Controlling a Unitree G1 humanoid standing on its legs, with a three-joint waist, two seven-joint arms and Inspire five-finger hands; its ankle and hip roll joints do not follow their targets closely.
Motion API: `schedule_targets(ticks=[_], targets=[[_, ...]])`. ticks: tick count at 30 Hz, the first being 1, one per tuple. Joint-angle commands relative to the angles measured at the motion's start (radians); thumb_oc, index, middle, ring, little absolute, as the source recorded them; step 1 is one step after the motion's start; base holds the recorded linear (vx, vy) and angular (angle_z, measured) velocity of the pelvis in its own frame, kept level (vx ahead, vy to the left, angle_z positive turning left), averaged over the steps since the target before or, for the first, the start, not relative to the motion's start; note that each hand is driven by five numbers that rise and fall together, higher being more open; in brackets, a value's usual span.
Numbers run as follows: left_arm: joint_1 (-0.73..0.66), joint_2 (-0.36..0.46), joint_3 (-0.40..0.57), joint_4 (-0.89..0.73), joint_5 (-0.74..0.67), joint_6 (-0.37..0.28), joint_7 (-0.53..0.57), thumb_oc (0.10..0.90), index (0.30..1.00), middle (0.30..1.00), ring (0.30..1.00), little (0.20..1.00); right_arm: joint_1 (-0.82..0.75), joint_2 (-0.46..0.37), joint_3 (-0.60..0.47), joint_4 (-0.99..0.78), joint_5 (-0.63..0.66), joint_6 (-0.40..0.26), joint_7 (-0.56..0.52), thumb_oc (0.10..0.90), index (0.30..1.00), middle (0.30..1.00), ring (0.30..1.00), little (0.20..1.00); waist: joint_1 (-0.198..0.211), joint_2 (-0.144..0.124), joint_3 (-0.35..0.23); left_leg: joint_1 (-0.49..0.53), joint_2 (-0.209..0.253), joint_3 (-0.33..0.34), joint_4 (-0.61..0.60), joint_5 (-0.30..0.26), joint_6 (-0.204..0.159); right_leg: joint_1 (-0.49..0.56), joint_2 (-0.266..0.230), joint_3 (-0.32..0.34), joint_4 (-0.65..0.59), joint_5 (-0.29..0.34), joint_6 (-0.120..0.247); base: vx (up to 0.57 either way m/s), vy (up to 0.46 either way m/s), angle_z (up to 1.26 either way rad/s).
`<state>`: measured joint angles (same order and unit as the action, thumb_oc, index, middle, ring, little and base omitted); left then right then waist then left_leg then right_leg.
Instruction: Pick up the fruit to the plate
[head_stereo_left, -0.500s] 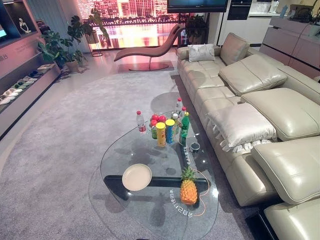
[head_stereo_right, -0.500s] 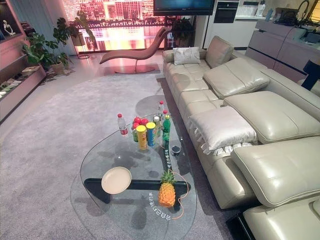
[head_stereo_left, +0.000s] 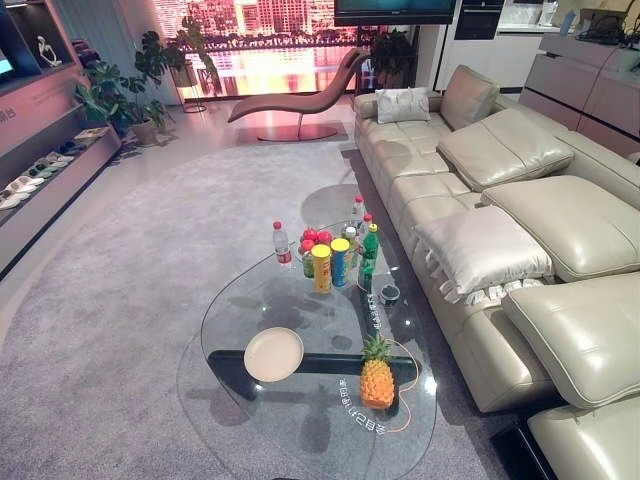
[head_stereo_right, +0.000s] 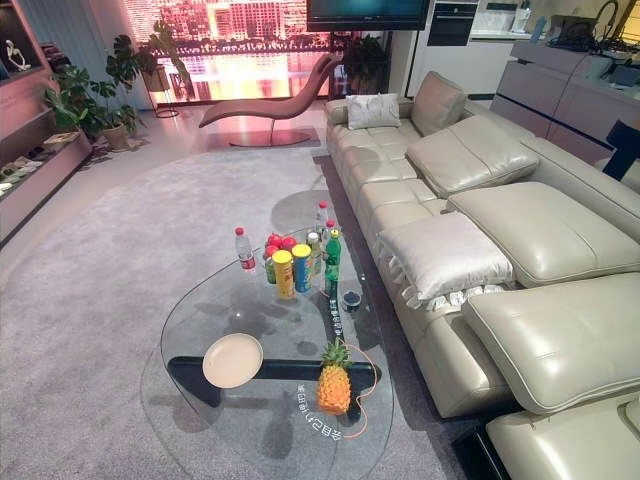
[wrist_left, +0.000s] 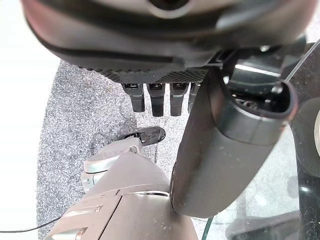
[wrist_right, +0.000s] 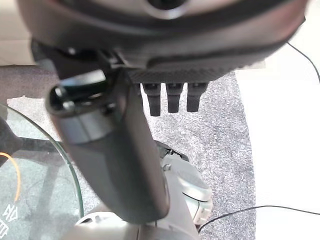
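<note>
Head views, matched against the preceding frame: no object has shifted and the framing is unchanged. The pineapple (head_stereo_left: 377, 375) stands upright on the near right part of the glass counter (head_stereo_left: 255, 295), with the round cream plate (head_stereo_left: 273, 354) lying empty to its left, near but apart. At the far end of the counter stands a cluster of bottles and cans (head_stereo_left: 340, 255), with red fruit (head_stereo_left: 316, 237) just behind it. A pale leather sofa (head_stereo_left: 520, 200) runs along the right side.

Wrist views: the left hand (wrist_left: 150, 50) and the right hand (wrist_right: 165, 45) each hang over the grey carpet (wrist_right: 220, 130) just off the counter's rim, well apart from the pineapple. In both, the fingers (wrist_left: 157, 100) extend straight and relaxed, thumb alongside, grasping nothing.
</note>
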<state>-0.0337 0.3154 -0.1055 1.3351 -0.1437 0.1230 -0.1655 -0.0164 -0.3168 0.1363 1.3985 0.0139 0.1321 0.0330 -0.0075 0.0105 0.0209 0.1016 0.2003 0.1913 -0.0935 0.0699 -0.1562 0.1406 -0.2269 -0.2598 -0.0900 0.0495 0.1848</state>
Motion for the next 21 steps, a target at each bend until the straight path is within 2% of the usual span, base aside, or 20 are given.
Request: schedule_targets(ticks=[1,21], targets=[[-0.065,-0.003,-0.003,0.069,0.014,-0.016,-0.001,0.800,0.900,0.900,0.900,0.900,-0.086,-0.023,-0.027,0.068,0.029,0.003,-0.030,0.800,0.900,0.900,0.900,0.900,-0.002,0.005,0.054,0.032,0.078,0.043,0.006,0.010,-0.039,0.005,-0.070,-0.033,0.003,0.041,0.040,0.00,0.000,0.00],[-0.052,-0.001,-0.001,0.063,0.014,-0.011,-0.005,0.800,0.900,0.900,0.900,0.900,-0.076,-0.028,-0.025,0.057,0.017,0.012,-0.029,0.800,0.900,0.900,0.900,0.900,0.000,0.003,0.062,0.017,0.079,0.036,0.006,0.015,-0.041,-0.007,-0.066,-0.029,0.003,0.042,0.040,0.01,-0.002,0.00]])
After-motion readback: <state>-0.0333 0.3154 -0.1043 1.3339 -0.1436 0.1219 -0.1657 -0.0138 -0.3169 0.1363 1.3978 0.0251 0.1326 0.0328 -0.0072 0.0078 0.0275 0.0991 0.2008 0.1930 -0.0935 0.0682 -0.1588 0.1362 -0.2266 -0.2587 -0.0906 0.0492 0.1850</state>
